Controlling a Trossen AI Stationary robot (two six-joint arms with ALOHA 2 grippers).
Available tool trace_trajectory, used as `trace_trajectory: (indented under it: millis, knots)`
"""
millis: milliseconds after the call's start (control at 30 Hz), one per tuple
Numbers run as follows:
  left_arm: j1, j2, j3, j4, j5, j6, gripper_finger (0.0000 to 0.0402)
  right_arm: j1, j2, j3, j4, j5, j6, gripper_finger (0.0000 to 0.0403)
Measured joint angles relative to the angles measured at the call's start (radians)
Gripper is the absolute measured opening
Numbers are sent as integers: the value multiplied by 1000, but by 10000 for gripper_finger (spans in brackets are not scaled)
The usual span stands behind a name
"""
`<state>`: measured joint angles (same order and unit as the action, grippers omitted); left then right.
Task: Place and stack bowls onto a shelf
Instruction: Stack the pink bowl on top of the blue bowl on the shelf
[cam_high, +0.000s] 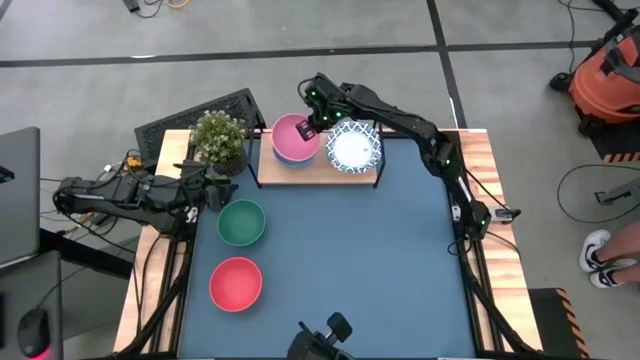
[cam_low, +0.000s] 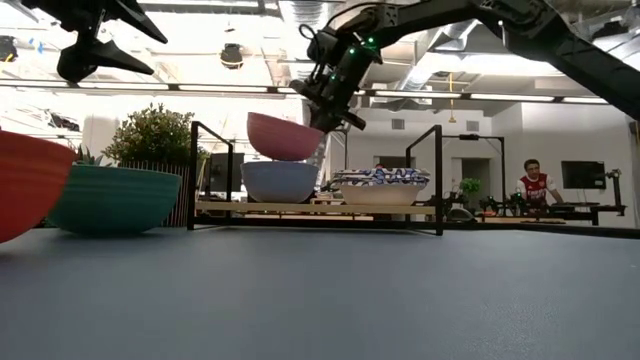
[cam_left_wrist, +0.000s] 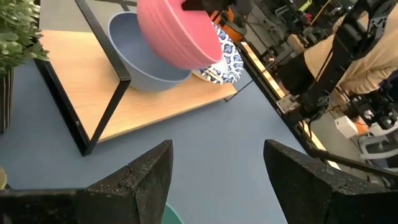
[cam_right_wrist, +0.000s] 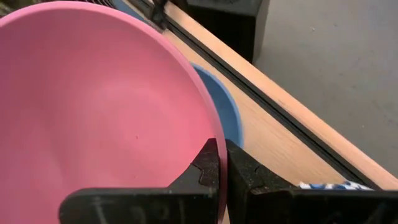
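Bowls are spread between the shelf (cam_high: 318, 170) and the blue mat. From above, the pink bowl (cam_high: 292, 134) hangs over the blue bowl (cam_high: 296, 156) at the shelf's left end, pinched at its rim by the right gripper (cam_high: 313, 124). A stack of white bowls with blue pattern (cam_high: 353, 148) sits on the shelf just to the right. The green bowl (cam_high: 241, 221) and the red bowl (cam_high: 235, 283) rest on the mat (cam_high: 340, 260), well apart from the shelf, the red one nearer the table's front edge. The potted plant (cam_high: 220, 140) stands beside the shelf's left end. The left gripper (cam_high: 212, 189) waits near the plant, above the green bowl's side of the table.

At table height, the pink bowl (cam_low: 284, 135) is clear of the blue bowl (cam_low: 280, 181) below it, slightly tilted, with the right gripper (cam_low: 330, 110) clamped on its right rim. The patterned stack (cam_low: 381, 186) sits on the shelf board (cam_low: 320, 208).

Past the left wrist, the left fingers (cam_left_wrist: 146, 177) stand wide apart with nothing between them; the pink bowl (cam_left_wrist: 177, 34) shows above the blue one (cam_left_wrist: 143, 59).

Past the right wrist, the right fingers (cam_right_wrist: 208, 171) are closed tight on the pink bowl's (cam_right_wrist: 93, 118) rim.
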<state>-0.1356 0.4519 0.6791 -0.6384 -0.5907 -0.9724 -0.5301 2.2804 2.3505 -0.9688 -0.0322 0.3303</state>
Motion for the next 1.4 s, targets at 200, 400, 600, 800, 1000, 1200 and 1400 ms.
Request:
trace_trajectory:
  millis: [200, 400, 600, 800, 1000, 1200, 1400]
  knots:
    - [0, 0, 0, 0, -9, -17, 235, -10, 0, 1, 7, -21, -16, 24]
    - [0, 0, 0, 0, -19, -20, 235, -11, 0, 1, 5, -23, -26, 29]
    - [0, 0, 0, 0, -20, -35, 235, -4, 0, 1, 21, -26, -77, 35]
    - [0, 0, 0, 0, -20, -35, 235, -2, 0, 1, 49, -26, -81, 64]
    - [0, 0, 0, 0, -24, -33, 235, -10, 0, 1, 53, -25, -112, 91]
    - [0, 0, 0, 0, -24, -24, 235, -22, 0, 1, 85, -55, -122, 145]
    - [0, 0, 0, 0, -24, -22, 235, -23, -1, 1, 127, -67, -122, 195]
